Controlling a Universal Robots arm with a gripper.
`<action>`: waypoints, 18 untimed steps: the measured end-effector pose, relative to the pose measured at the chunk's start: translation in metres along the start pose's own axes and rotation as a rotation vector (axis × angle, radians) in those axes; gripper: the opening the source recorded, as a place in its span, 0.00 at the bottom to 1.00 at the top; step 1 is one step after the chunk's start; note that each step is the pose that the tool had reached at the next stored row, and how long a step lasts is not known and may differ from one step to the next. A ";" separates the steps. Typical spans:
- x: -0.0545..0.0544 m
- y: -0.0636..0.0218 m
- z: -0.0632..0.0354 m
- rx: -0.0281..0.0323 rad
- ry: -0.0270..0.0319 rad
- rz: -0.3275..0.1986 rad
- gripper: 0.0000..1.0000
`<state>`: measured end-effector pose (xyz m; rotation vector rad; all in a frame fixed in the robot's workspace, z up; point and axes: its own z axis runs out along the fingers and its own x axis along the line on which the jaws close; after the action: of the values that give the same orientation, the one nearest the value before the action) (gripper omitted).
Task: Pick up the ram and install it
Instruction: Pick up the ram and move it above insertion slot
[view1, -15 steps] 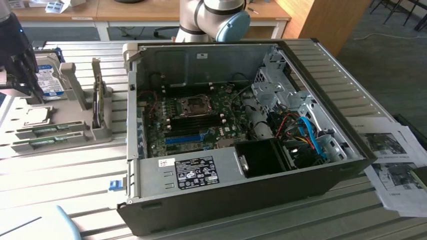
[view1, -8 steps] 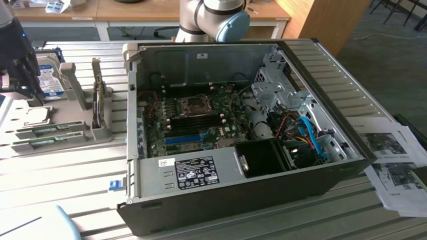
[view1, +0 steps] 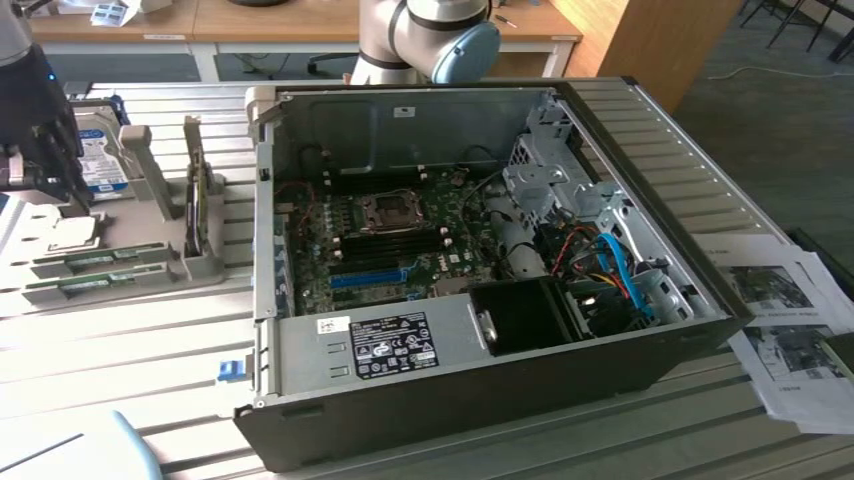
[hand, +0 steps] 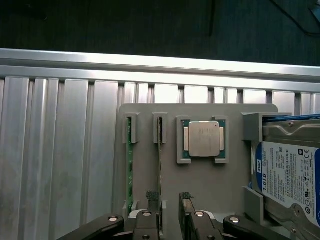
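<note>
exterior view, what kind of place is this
Likely a robotics lab bench for PC assembly: an open desktop computer case on a slatted metal table, a robot arm behind it, and a fixture tray holding ram sticks.

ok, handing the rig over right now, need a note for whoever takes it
Gripper: jaws open, empty, above the gray holder tray.
Ram: two sticks on edge in tray slots. The near stick is close by the jaws, the second stick beside it.
Done: nothing lifted yet.
Left: pick up a stick and install it in the open PC case.
</note>
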<state>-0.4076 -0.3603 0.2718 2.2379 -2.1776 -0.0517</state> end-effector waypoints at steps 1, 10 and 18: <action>0.000 0.0000 0.0008 0.0000 0.0000 0.000 0.29; 0.000 -0.0003 0.0099 0.0000 0.0000 0.000 0.29; 0.000 -0.0007 0.0182 0.0000 0.0000 0.000 0.29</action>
<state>-0.4076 -0.3603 0.2537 2.2378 -2.1776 -0.0517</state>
